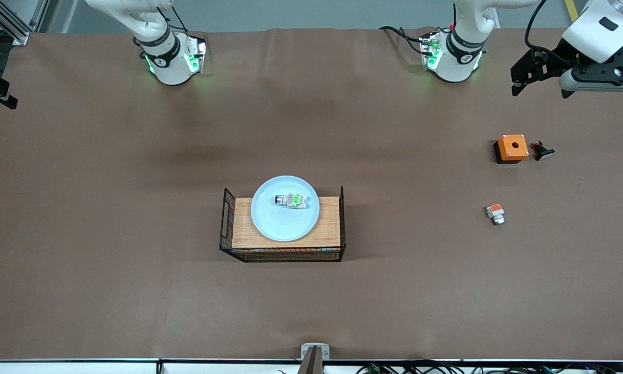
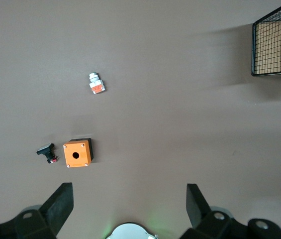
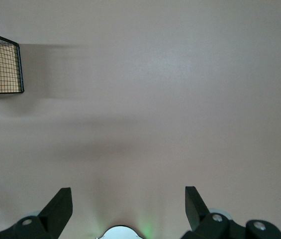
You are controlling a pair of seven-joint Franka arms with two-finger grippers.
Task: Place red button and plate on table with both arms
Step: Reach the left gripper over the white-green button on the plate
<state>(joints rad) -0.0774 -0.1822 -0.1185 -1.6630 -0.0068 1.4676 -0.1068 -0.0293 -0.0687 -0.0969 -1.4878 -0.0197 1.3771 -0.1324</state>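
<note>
1. the pale-blue plate (image 1: 284, 221) is sitting on the wooden top of the black wire rack (image 1: 282, 253), roughly mid-table; its rim hangs a bit past the top's edge on the robots' side
2. the red button (image 1: 291, 201), the tiny white-grey unit with the green block, lies on its side in the plate, toward the part of it farther from the front camera
3. left gripper (image 2: 129, 201) is up in the air over the left arm's end of the brown table (image 1: 108, 208), fingers (image 2: 60, 201) spread wide with nothing between them; the front view shows it by the frame's edge
4. right gripper (image 3: 128, 201) is only partly seen at the left edge of the front view; its wrist view has it over bare table with a corner of the rack in sight; fingers (image 3: 59, 203) spread wide, holding nothing
5. at the left arm's end: an orange box with a hole (image 1: 512, 147), a small black part with a pale end (image 1: 543, 151) just beside it; nearer the front camera than both, a similar tiny unit with an orange-red block (image 1: 495, 213)
</note>
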